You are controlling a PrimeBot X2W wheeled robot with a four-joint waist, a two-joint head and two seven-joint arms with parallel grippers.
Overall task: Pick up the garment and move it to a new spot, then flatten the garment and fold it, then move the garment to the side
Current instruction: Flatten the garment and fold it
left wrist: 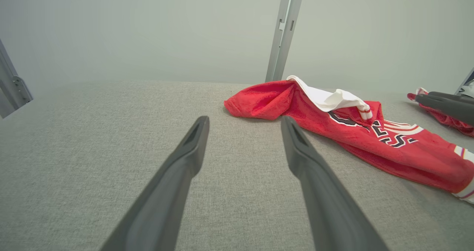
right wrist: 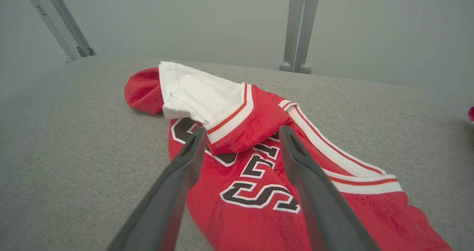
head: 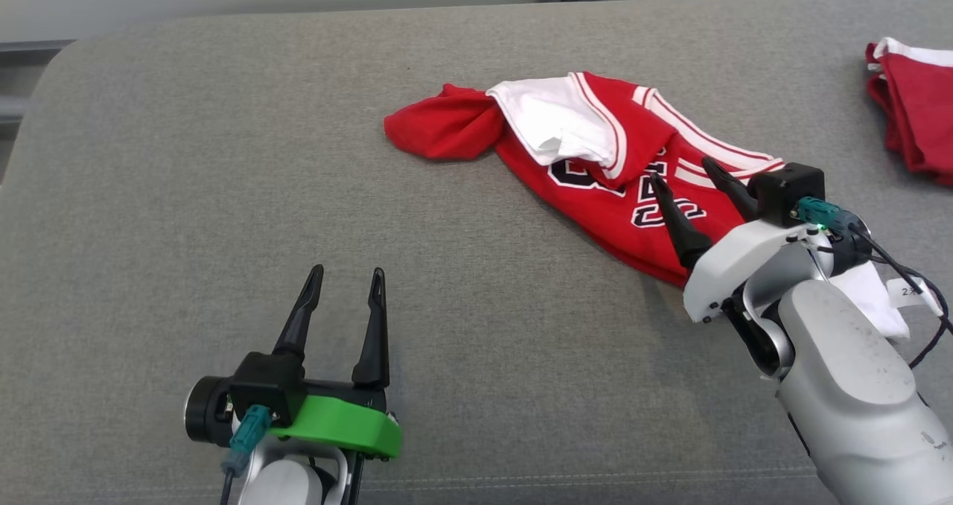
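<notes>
- Jersey (head: 595, 192) lies crumpled (white lining flipped out) on the grey cushion (head: 223, 192).
- Our right gripper (head: 681, 171) hovers over it, fingers wide, holding nothing.
- Our left gripper (head: 348, 271) is wide too, well apart.

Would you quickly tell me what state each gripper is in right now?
Left gripper: open, holding nothing, over the bare grey cushion.
Right gripper: open, holding nothing, fingers over the red jersey.
</notes>
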